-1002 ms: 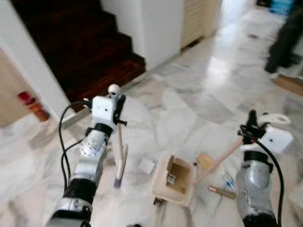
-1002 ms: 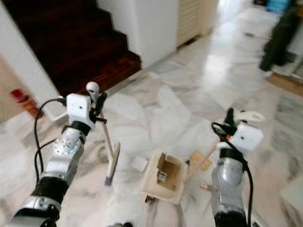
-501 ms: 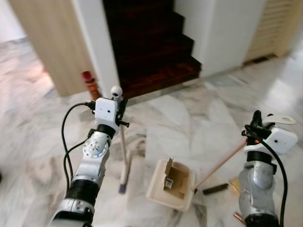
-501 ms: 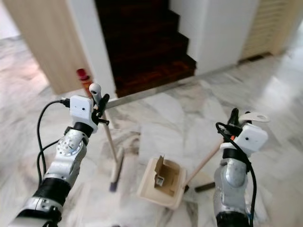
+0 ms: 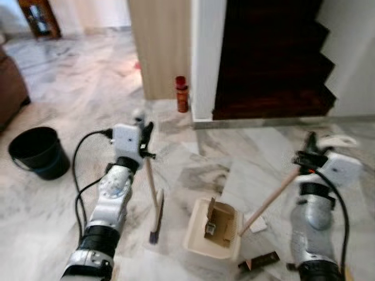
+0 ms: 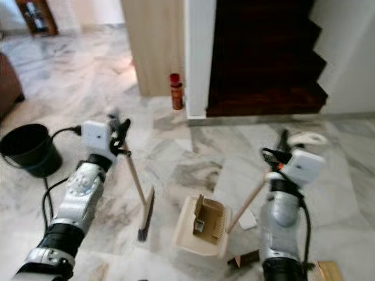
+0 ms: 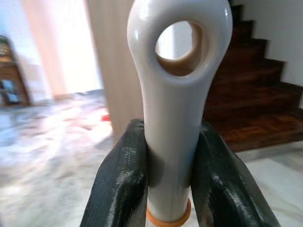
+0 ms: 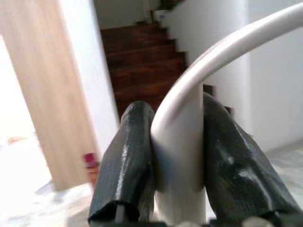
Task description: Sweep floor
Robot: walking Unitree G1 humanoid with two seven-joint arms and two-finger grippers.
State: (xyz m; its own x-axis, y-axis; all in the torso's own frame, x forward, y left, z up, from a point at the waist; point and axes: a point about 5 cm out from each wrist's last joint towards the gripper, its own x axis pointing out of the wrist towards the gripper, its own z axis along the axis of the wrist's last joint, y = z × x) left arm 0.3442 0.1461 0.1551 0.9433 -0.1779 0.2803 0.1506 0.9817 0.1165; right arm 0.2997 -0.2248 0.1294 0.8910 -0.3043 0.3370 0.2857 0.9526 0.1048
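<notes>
My left gripper [image 5: 142,130] is shut on the white top of a broom handle [image 7: 177,118]. The wooden shaft slants down to the broom head [image 5: 156,218], which rests on the marble floor. At the right, my right gripper [image 5: 312,149] is shut on the white curved handle [image 8: 182,142] of a dustpan. Its wooden shaft [image 5: 271,199] runs down to the cream dustpan [image 5: 213,229] on the floor between my arms. A piece of cardboard [image 5: 210,214] stands inside the pan.
A black bucket [image 5: 37,153] stands at the left. A red bottle [image 5: 182,93] stands beside a wooden panel and white pillar, with dark stairs [image 5: 270,64] behind. Scraps lie on the floor at the right: a white piece [image 5: 258,223] and a dark stick [image 5: 260,261].
The whole view has swung left: stairs now lie at the upper right, and the bucket has come into sight. Both grippers hold as before, with broom and dustpan carried along.
</notes>
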